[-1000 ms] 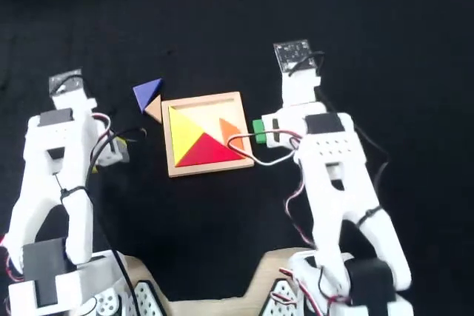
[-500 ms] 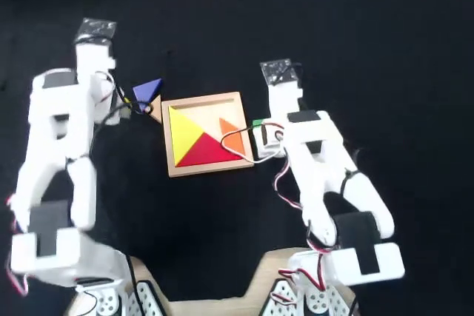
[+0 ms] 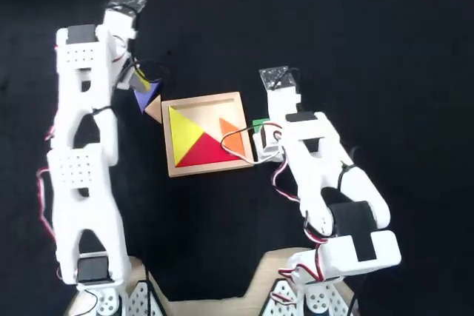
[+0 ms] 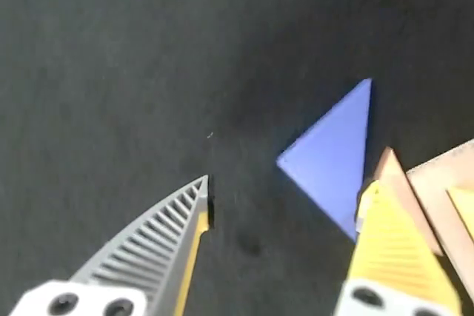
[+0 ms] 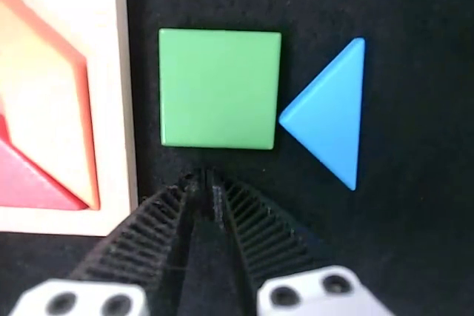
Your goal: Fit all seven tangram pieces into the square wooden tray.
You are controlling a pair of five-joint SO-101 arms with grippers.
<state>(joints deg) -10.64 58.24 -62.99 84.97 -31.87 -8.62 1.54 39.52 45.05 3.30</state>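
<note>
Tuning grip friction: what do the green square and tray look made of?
Green square: smooth, evenly coloured satin face, crisp edges; painted wood or plastic, cannot tell which. Tray: pale unpainted rim, matte; looks like bare light wood.

Soft, even light from above leaves the black counter [image 3: 415,72] dark and matte, with only faint shadows.

- Table cover [image 3: 385,42]: black cloth, matt, faintly fuzzy.
- Square wooden tray [image 3: 204,99]: pale bare wood, matt.
- Green square [image 5: 219,88] and light blue triangle [image 5: 331,112]: smooth painted faces with a soft sheen.
- Dark blue triangle [image 4: 335,153]: smooth, matt paint.
- Tan triangle [image 4: 396,177]: unpainted wood.
- Left gripper [image 4: 289,184] and right gripper [image 5: 205,180]: ribbed plastic inner faces.
- Left arm [image 3: 78,175] and right arm [image 3: 326,160]: white matt plastic shells.
</note>
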